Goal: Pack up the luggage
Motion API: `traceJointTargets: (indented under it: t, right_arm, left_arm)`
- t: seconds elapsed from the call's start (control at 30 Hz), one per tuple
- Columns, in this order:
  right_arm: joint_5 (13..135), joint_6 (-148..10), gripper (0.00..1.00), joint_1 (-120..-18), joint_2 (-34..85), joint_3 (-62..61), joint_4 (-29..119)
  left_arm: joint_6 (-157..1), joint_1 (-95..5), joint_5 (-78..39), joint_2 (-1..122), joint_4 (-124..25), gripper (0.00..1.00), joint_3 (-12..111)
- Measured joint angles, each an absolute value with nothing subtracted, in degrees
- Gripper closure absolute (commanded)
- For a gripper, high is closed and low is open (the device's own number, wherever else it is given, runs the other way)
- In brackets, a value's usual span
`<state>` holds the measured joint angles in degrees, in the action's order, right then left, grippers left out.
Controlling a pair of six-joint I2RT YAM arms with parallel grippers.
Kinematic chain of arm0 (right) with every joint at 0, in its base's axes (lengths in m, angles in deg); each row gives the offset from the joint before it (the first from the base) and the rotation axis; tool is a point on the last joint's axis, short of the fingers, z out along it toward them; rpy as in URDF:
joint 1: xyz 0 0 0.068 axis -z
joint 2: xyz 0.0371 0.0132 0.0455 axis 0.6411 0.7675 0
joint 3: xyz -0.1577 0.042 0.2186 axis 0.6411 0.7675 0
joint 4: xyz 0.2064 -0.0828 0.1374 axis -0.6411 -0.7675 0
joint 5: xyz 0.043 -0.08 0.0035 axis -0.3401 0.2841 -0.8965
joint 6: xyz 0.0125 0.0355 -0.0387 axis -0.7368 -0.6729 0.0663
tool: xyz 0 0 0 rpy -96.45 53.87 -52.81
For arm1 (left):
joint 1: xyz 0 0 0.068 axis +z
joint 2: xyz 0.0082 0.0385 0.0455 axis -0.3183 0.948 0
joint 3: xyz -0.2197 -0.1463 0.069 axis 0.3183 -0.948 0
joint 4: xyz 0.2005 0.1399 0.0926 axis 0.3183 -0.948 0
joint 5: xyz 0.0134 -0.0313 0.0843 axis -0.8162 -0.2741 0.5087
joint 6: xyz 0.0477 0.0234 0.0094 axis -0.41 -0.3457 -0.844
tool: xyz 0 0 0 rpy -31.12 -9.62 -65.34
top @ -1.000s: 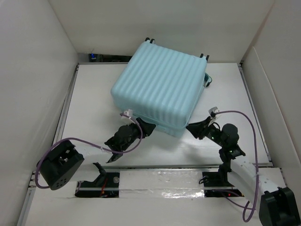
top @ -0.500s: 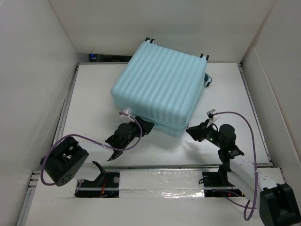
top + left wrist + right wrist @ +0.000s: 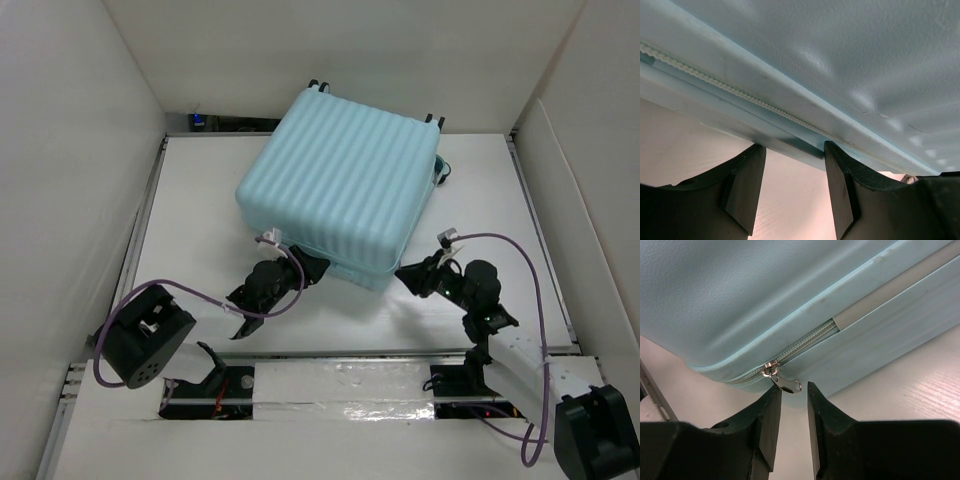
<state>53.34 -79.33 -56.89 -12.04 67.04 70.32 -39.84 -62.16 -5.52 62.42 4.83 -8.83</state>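
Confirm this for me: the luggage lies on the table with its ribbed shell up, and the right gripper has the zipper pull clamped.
Not clamped. The right wrist view shows the right gripper with its jaws apart and the zipper pull hanging free just ahead of its fingertips. The rest holds: the luggage lies on the table with its ribbed shell up.

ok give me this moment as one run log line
luggage: closed, flat on table | left gripper: open, at zipper seam | right gripper: open, zipper pull just ahead, not gripped
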Motion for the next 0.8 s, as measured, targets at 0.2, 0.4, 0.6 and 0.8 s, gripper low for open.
traceJointTargets:
  t: [0.2,0.4,0.6,0.8]
  right_arm:
    - [53.8,-78.1,0.84,-57.6,-10.3,66.0,70.1]
    - [55.6,-77.4,1.0,-59.5,-9.5,65.4,70.8]
    - [63.4,-77.0,1.0,-64.7,-11.1,65.5,69.9]
    - [78.8,-78.2,1.0,-77.1,-15.0,65.1,64.0]
  left_arm:
    - [-39.5,-62.0,-5.9,63.4,5.9,0.56,-8.7]
    - [-38.2,-61.8,-6.1,64.3,7.0,0.59,-8.7]
    - [-37.7,-62.0,-5.0,66.0,9.2,0.64,-8.5]
    - [-37.7,-62.6,-2.2,68.9,10.1,0.66,-6.4]
